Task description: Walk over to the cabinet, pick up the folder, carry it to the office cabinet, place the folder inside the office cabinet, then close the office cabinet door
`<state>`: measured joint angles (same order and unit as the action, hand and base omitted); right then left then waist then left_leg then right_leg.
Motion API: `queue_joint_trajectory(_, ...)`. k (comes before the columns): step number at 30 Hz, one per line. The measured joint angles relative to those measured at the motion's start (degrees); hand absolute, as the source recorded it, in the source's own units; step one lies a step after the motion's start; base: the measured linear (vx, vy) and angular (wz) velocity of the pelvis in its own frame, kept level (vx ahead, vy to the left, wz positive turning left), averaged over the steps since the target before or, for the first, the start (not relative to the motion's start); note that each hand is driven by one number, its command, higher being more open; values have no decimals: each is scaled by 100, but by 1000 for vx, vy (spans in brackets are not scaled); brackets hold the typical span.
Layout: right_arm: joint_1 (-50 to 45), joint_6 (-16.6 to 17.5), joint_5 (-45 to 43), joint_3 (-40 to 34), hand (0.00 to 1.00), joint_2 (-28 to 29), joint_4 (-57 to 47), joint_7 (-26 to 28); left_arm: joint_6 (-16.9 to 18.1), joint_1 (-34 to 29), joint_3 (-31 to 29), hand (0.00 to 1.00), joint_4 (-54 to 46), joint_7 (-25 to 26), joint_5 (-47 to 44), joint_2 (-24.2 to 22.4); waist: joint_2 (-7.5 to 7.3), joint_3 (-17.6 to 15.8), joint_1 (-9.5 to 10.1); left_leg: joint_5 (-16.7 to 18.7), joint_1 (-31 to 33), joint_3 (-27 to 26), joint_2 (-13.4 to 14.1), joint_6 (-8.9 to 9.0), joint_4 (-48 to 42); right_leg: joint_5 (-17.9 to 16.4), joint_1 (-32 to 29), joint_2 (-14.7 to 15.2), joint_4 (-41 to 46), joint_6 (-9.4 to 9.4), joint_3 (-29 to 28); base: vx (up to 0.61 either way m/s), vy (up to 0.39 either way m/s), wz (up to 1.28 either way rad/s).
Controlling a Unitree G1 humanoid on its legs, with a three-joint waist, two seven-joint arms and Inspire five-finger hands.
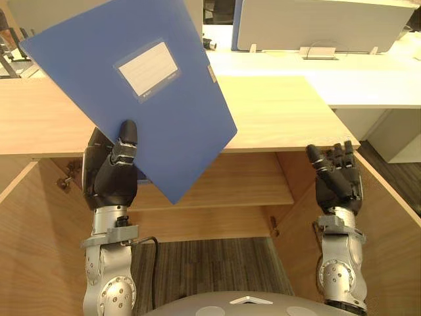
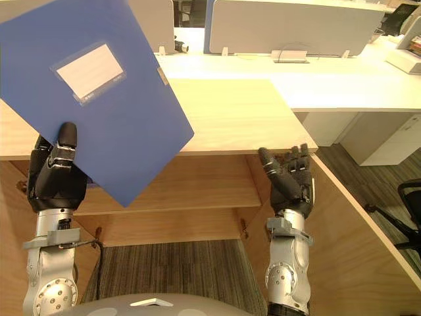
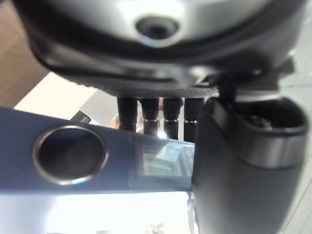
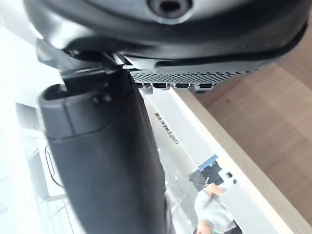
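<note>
The blue folder point(image 1: 151, 99) is up in the air, tilted, in front of the wooden office cabinet point(image 1: 283, 112). It covers the left part of the cabinet's top, and its lowest corner hangs over the open front. The left hand point(image 1: 112, 174) has it pinched near the lower edge, with the thumb pressed on the front face and the fingers point(image 3: 158, 117) behind. The left wrist view shows the folder's spine, with a metal finger ring point(image 3: 69, 154) set in it.

On the front of the folder is a clear label pocket point(image 1: 147, 69) holding a white card ruled with faint lines. The small print in its corner is too fine to read.

The right hand point(image 1: 337, 178) is raised by the cabinet's right front corner, fingers loosely extended and holding nothing.

Both cabinet doors stand wide open, the left door point(image 1: 33, 243) and the right door point(image 1: 388, 230) flanking the arms. Inside, a wooden shelf point(image 1: 243, 187) runs across, and grey carpet point(image 1: 210, 263) shows below.

Behind the cabinet is a white counter point(image 1: 368, 82) backed by a grey partition screen point(image 1: 316, 23). A dark office chair point(image 2: 401, 197) stands off to the right.
</note>
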<state>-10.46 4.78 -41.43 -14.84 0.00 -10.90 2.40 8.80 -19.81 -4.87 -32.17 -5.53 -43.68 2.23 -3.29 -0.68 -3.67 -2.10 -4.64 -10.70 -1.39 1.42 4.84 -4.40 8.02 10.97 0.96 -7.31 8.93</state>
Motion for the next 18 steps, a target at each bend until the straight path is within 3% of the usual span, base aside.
queue_joint_trajectory(3,30,-37,19,112,100,-265,57,-19,3,146,59,0,4,-135,140,56,9,-5,-1,-1,-1,9,0,-1,0,0,-11,-2,-1,-1,-7,-29,-7,-6)
queue_joint_trajectory(6,250,-50,57,524,100,-1013,439,-23,19,189,202,0,37,-249,157,266,10,-4,-146,6,14,21,7,-8,-77,14,-12,-6,6,-21,-41,-41,-4,-10)
queue_joint_trajectory(9,455,-60,63,766,100,-1475,752,-23,20,200,423,0,60,-415,278,400,10,-5,-151,-14,16,169,4,-16,-87,28,-29,-33,6,-16,-67,-65,-2,-9)
queue_joint_trajectory(18,1162,-102,57,1454,100,-2334,1633,-23,93,253,775,0,59,-538,381,725,14,4,-146,-253,111,348,208,32,20,125,-130,-254,-25,122,8,-79,-25,-3)
